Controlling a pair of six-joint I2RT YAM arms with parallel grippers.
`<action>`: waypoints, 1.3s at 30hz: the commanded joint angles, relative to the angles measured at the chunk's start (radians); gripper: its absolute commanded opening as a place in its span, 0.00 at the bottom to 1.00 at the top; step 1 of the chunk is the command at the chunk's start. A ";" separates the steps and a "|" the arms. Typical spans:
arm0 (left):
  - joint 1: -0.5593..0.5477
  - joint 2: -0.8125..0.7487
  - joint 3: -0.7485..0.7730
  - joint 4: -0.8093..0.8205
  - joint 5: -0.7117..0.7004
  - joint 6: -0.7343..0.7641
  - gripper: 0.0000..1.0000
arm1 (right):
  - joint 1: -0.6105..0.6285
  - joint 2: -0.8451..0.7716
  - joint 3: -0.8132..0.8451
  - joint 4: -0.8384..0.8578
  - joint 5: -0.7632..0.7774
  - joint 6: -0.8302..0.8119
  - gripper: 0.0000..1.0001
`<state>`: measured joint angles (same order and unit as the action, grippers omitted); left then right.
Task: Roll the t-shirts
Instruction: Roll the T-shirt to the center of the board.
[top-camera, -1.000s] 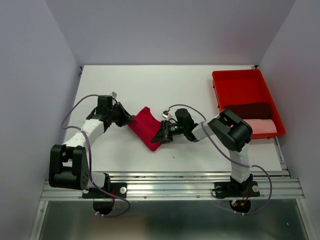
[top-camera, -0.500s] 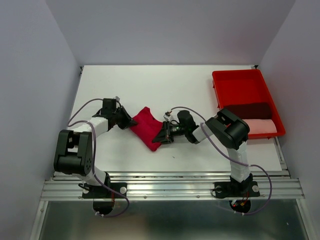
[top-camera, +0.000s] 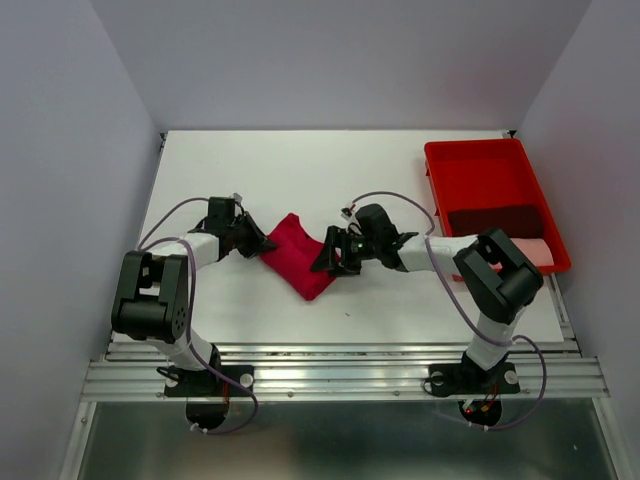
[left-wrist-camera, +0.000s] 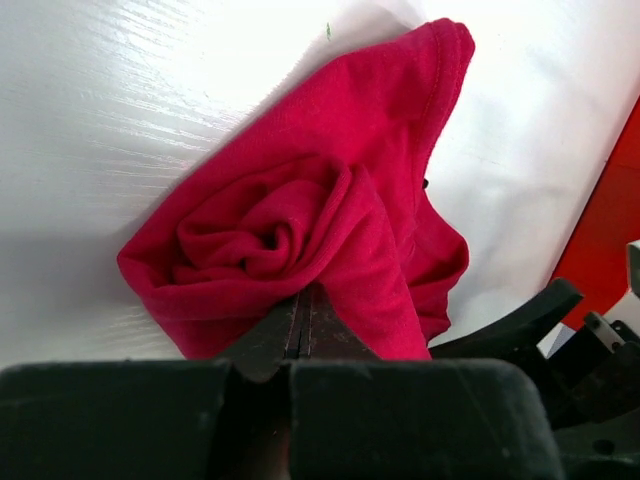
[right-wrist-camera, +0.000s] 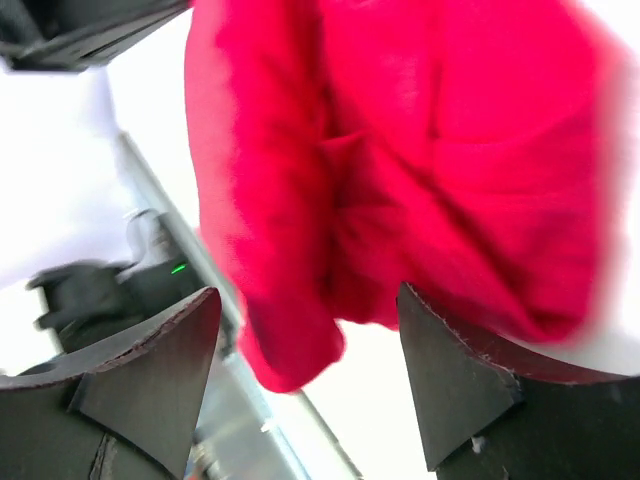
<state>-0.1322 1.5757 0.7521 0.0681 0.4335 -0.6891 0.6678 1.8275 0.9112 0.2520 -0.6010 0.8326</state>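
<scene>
The white table (top-camera: 400, 170) carries everything. Over the last second the right arm (top-camera: 500, 275) has swung its elbow out toward the near corner of the tray, and its forearm now stretches low from there away from the tray. The left arm (top-camera: 150, 295), on the side farthest from the tray, has folded tighter.

The red tray (top-camera: 478, 165) sits at the table's far right. The crimson t-shirt (top-camera: 298, 258) lies well to the left of it on bare table, bunched into a loose spiral roll with a sleeve or hem trailing free, so the rolling looks close to finished but not tidy. The maroon t-shirt (top-camera: 495, 220) and the pink t-shirt (top-camera: 545, 252) lie rolled in the tray's near end.

The right fingers (right-wrist-camera: 150, 370) stand spread wide just on the tray side of the roll, gripping nothing. The left fingers (left-wrist-camera: 270, 345) are pressed together at the roll's opposite end, under a fold. Whether cloth is caught between them is not clear.

Only the right forearm lies between roll and tray.
</scene>
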 joint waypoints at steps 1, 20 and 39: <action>-0.004 0.018 0.015 0.021 -0.007 0.011 0.00 | -0.005 -0.091 0.041 -0.367 0.242 -0.173 0.77; -0.060 0.046 0.081 -0.007 -0.021 0.005 0.00 | 0.187 -0.119 0.331 -0.530 0.572 -0.320 0.08; -0.070 0.021 0.168 -0.093 -0.020 0.033 0.00 | 0.222 0.039 0.207 -0.528 0.728 -0.234 0.01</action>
<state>-0.2016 1.6405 0.8677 0.0235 0.4122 -0.6846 0.8791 1.8530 1.1618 -0.2440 0.0307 0.5823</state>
